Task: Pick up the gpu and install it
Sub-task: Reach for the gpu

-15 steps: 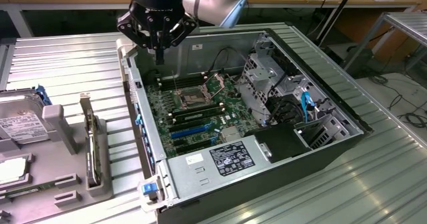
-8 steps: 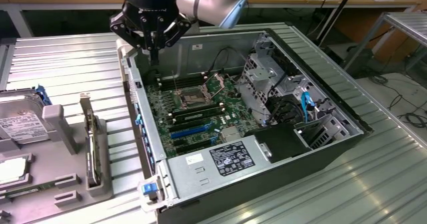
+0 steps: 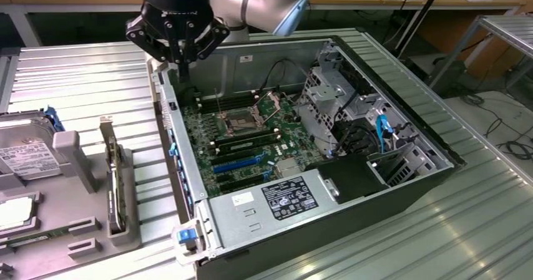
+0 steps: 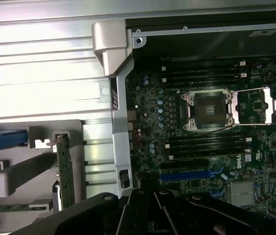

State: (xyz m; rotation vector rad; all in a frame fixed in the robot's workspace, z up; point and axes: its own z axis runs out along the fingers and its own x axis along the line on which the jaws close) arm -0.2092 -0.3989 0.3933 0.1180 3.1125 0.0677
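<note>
The gpu (image 3: 113, 180) is a thin dark card standing on edge in a slot of the grey holder (image 3: 79, 161), at the exterior view's left of the open computer case (image 3: 391, 186). In the wrist view the gpu (image 4: 65, 171) shows as a narrow green-edged strip in the holder (image 4: 15, 178). My gripper (image 3: 182, 75) hangs above the case's back left corner, well away from the card, shut with nothing in it. The wrist view has its dark fingers (image 4: 143, 210) over the motherboard's edge near the blue expansion slots (image 4: 187, 174).
The motherboard (image 3: 249, 127) carries a bare CPU socket (image 4: 209, 110) and memory slots. A silver hard drive (image 3: 25, 155) and a green memory stick (image 3: 37, 235) lie in the holder. A power supply (image 3: 283, 199) and drive cage (image 3: 333, 99) crowd the case. The table (image 3: 100, 80) is ribbed metal.
</note>
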